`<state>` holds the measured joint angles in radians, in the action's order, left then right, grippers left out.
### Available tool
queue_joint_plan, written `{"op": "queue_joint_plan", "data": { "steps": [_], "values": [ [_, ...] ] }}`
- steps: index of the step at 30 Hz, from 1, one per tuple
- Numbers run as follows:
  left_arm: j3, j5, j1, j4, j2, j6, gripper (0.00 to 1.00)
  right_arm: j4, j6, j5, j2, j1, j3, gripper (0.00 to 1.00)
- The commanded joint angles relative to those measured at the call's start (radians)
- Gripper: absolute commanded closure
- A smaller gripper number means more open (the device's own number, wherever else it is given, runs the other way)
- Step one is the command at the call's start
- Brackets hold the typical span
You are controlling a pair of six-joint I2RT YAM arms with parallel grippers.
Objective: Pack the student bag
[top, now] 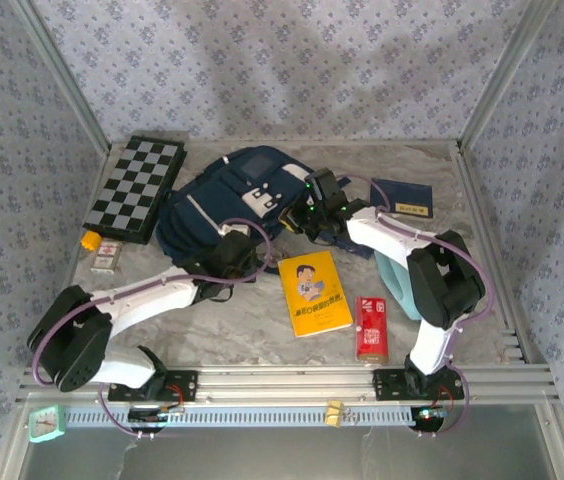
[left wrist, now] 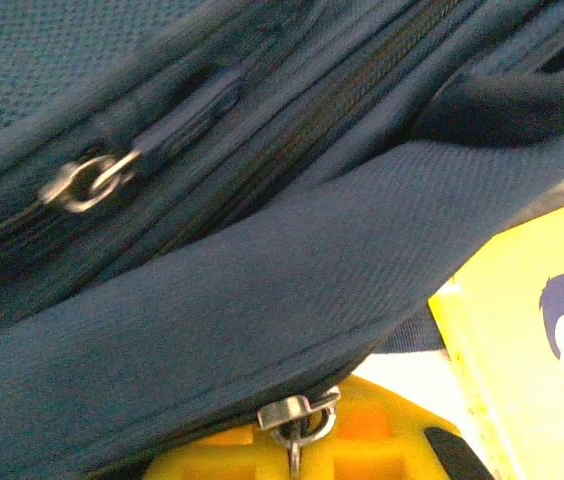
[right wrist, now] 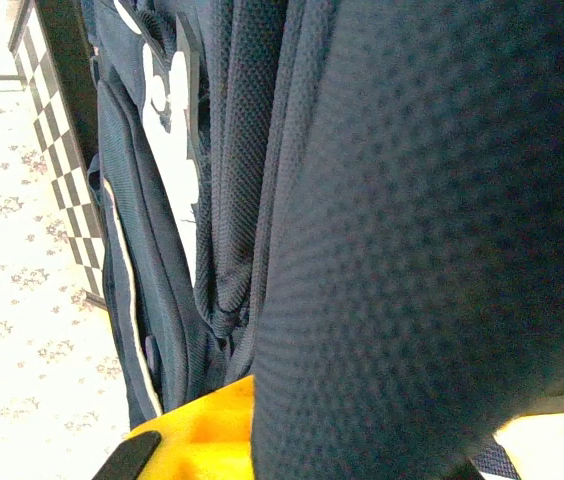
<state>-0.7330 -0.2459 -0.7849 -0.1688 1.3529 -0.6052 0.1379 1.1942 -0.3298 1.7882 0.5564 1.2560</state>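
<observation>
Left pincer, right pincer clamped on student bag.

A large navy blue fabric backpack presses its blurred mesh close against a yellow plastic finger, with white patches nearer a black-and-white checkered board.

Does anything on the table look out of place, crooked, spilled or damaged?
Nothing looks spilled or broken. The bag lies slumped on the table. The book, the red pack and the chessboard lie loose around it at different angles, not yet packed.
</observation>
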Motion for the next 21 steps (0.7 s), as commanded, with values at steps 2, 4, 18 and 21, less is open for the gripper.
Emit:
{"op": "queue_joint_plan", "data": {
  "steps": [2, 4, 18, 21],
  "values": [
    [0.033, 0.043, 0.013, -0.113, -0.073, 0.047, 1.0, -0.019, -0.036, 0.024, 0.037, -0.043, 0.094, 1.0],
    [0.037, 0.047, 0.02, -0.138, -0.094, 0.05, 1.0, 0.004, -0.054, 0.026, 0.06, -0.049, 0.126, 1.0],
    [-0.096, 0.115, 0.026, -0.064, 0.007, 0.092, 1.0, 0.056, -0.149, -0.013, 0.029, -0.04, 0.103, 0.44],
    [-0.104, 0.122, 0.026, -0.034, 0.02, 0.102, 1.0, 0.053, -0.137, -0.037, -0.008, -0.033, 0.041, 0.34]
  ]
}}
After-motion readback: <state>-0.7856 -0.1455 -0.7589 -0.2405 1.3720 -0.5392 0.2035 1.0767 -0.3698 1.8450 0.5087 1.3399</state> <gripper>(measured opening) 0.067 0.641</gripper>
